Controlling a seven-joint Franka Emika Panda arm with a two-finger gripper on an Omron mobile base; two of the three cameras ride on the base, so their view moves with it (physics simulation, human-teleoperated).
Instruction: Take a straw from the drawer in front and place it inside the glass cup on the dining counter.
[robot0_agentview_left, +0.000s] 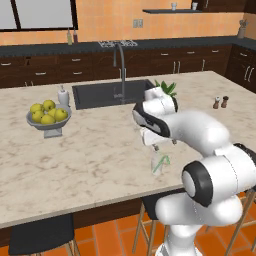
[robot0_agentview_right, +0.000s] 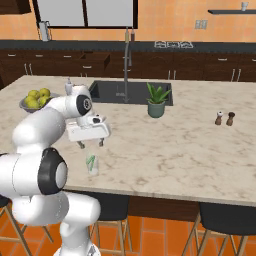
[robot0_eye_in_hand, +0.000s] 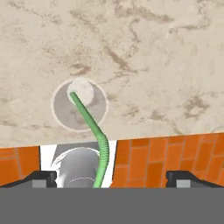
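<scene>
Two small dark fingers stand wide apart and hold nothing, hanging just above the small clear cylindrical glass cup. One thin light-green straw with a ribbed bend stands inside that cup, below and between the fingers, leaning on its rim. Cup and straw rest near the beige marbled stone tabletop's front edge.

bright even rendered light, faint soft shadows, slight low-resolution blur
</scene>
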